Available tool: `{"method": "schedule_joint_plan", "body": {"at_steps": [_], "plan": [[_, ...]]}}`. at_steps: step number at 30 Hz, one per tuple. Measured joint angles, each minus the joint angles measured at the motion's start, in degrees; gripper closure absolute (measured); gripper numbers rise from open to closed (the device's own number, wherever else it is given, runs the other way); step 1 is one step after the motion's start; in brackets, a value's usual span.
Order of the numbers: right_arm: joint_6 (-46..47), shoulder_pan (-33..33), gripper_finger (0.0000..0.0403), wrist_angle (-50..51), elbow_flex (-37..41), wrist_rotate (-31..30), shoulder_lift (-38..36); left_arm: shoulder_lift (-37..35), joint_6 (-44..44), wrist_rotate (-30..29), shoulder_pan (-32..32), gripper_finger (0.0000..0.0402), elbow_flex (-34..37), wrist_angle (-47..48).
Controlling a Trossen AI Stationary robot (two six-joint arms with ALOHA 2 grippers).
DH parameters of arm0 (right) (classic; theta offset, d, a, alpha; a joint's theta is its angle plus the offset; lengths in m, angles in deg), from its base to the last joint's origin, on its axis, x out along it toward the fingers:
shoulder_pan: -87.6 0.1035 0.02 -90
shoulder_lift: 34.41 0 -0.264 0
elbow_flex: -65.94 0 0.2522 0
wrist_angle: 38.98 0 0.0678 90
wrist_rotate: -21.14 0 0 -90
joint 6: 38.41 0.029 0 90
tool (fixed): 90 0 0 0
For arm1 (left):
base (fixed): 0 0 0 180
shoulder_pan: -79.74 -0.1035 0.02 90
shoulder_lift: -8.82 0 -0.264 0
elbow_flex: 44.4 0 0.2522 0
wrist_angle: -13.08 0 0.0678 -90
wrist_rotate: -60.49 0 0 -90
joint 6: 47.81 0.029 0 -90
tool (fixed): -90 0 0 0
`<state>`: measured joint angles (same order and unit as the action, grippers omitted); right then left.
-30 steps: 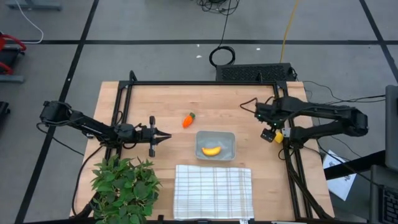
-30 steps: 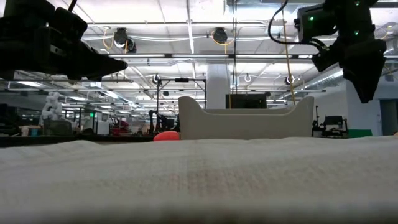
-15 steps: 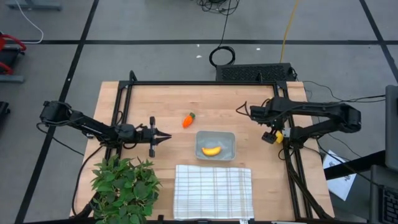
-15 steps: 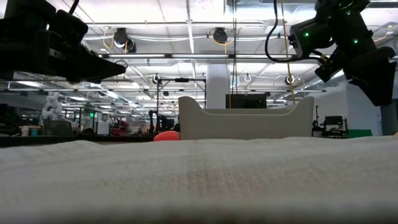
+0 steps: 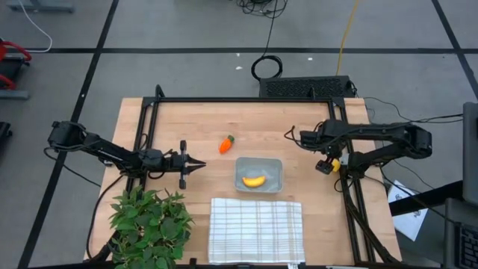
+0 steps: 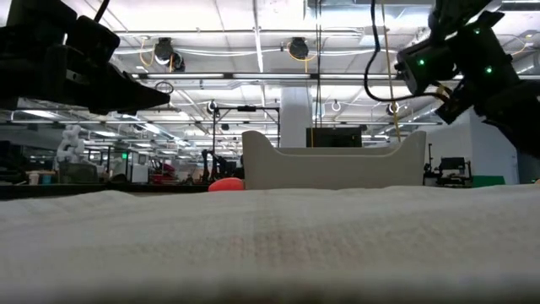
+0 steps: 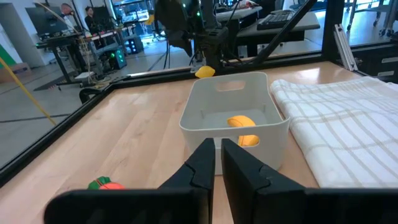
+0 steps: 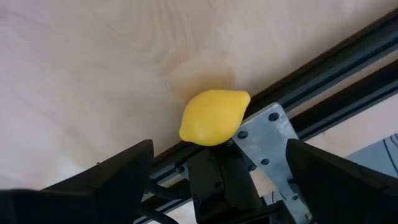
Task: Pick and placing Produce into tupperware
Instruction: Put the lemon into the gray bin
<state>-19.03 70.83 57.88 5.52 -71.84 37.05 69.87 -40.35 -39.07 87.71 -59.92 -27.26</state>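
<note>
A small yellow lemon-shaped piece (image 8: pixel 214 117) lies on the wood table against the black frame rail near the right edge (image 5: pixel 334 161). My right gripper (image 8: pixel 217 148) hovers over it, open, with a finger standing off to each side and touching nothing. The grey tupperware (image 5: pixel 259 174) sits mid-table with the curved yellow banana (image 5: pixel 254 180) lying in it. The orange carrot with a green top (image 5: pixel 225 143) lies on the table, to the far left of the tupperware. My left gripper (image 5: pixel 196 163) is shut and waits level, left of the tupperware, pointing at it (image 7: pixel 233 112).
A white checked cloth (image 5: pixel 256 229) lies at the near edge, just in front of the tupperware. A leafy green plant (image 5: pixel 148 224) stands at the near left corner. The black frame rails (image 5: pixel 351 202) run along the table's sides. Bare wood shows between the carrot and the right arm.
My right gripper has tipped: in the low view its fingers swung from pointing down toward the table's right edge. Its wrist shifted slightly toward the table's left. The left arm and the produce stayed put.
</note>
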Motion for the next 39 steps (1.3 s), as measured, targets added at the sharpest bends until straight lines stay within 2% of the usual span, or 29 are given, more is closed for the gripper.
{"method": "schedule_joint_plan", "body": {"at_steps": [6, 17, 29, 39], "plan": [[1.3, 0.0, 0.0044, -1.7, 3.3, 0.0, 0.0, 0.0, 0.0, 0.0, 0.0, 0.0369, 0.0, 0.0], [2.3, 0.0, 0.0044, -5.2, 3.3, 0.2, 1.3, 0.0, 0.4, 0.0, 0.0, 0.0369, 0.0, 0.0], [0.5, 0.4, 0.0044, -3.8, 3.3, 1.3, 11.3, 0.0, 1.3, -0.4, 0.0, 0.0369, 0.0, -0.1], [1.0, 0.4, 0.0044, -3.8, 3.3, 1.3, 15.0, 0.0, 1.3, -0.5, 0.0, 0.0369, 0.0, 0.0]]}}
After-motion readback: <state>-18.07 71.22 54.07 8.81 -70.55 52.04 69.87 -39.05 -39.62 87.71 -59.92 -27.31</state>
